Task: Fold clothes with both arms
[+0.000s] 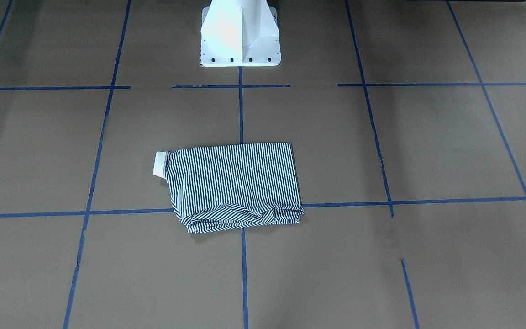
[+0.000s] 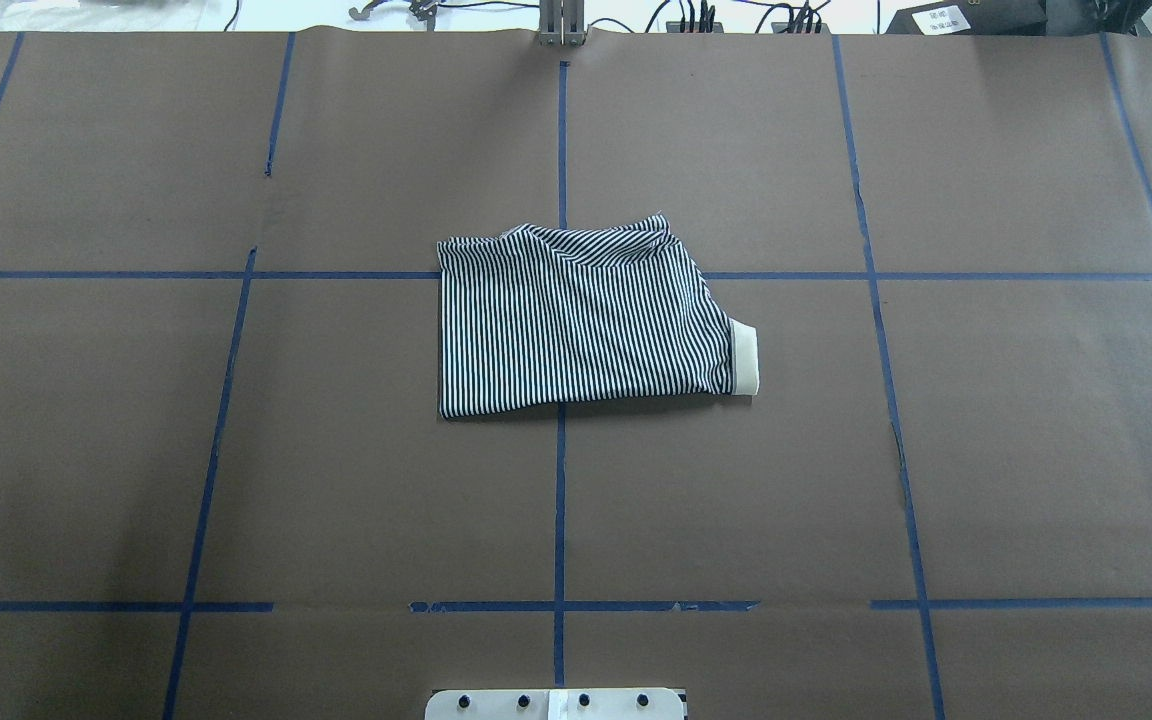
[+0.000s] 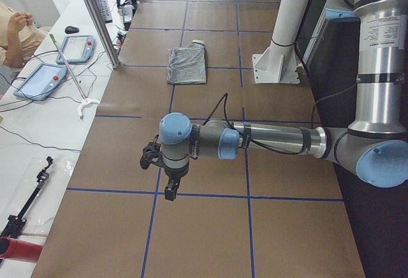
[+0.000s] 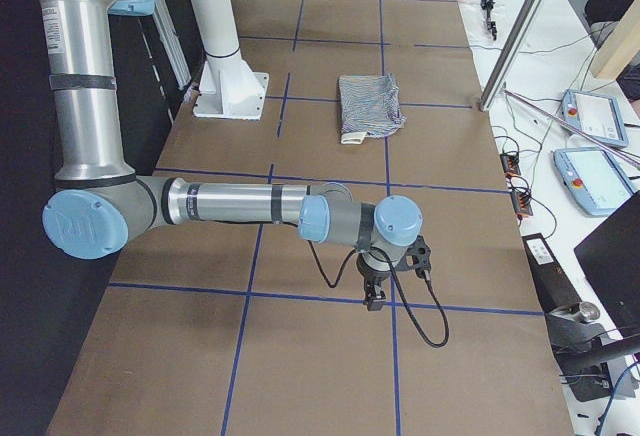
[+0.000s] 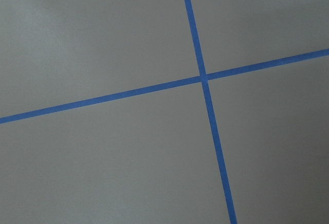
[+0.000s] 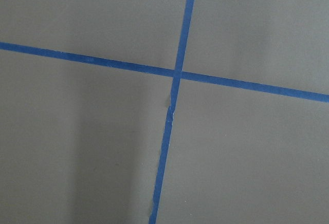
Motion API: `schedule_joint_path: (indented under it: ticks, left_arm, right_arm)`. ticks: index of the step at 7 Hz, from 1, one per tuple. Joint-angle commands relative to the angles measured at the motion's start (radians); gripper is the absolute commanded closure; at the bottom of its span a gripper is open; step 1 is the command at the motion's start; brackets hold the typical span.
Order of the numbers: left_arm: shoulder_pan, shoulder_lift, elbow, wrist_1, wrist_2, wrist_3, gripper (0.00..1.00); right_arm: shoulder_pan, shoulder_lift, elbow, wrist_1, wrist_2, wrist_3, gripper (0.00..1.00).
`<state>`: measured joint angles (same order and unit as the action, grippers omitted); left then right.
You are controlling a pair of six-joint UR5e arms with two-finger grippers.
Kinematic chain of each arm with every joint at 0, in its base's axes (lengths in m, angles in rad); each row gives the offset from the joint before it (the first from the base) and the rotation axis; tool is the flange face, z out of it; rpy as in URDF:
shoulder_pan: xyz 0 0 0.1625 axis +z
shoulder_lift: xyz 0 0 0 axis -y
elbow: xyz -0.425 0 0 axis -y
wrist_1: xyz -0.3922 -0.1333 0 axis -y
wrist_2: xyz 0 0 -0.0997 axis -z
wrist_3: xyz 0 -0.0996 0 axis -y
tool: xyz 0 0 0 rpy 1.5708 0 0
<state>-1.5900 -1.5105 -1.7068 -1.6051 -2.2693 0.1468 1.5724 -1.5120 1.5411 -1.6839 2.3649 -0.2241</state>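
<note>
The striped polo shirt (image 1: 235, 183) lies folded into a compact rectangle at the middle of the brown table, and it also shows in the overhead view (image 2: 586, 320). Its cream collar (image 2: 744, 360) sticks out on the robot's right side. Its far edge is bunched. My left gripper (image 3: 171, 192) hangs over bare table far off to the left end, away from the shirt (image 3: 187, 65). My right gripper (image 4: 375, 301) hangs far off at the right end, away from the shirt (image 4: 368, 106). I cannot tell whether either is open or shut. Both wrist views show only table and tape.
Blue tape lines (image 2: 560, 480) grid the brown table cover. The white pedestal base (image 1: 240, 36) stands at the robot's edge. Teach pendants (image 3: 41, 80) and cables lie on the white bench beyond the far edge, where an operator (image 3: 13, 29) sits.
</note>
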Motion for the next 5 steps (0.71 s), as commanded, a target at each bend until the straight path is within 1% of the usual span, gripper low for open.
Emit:
schedule_joint_path:
  ticks: [1, 5]
  left_arm:
    - [0.001, 0.003, -0.011, 0.001, -0.004, 0.000, 0.00]
    - [0.001, 0.001, -0.016, -0.001, -0.010, 0.000, 0.00]
  right_arm:
    - [0.000, -0.004, -0.001, 0.055, -0.001, 0.014, 0.00]
    - [0.000, -0.005, 0.001, 0.055, 0.000, 0.019, 0.00]
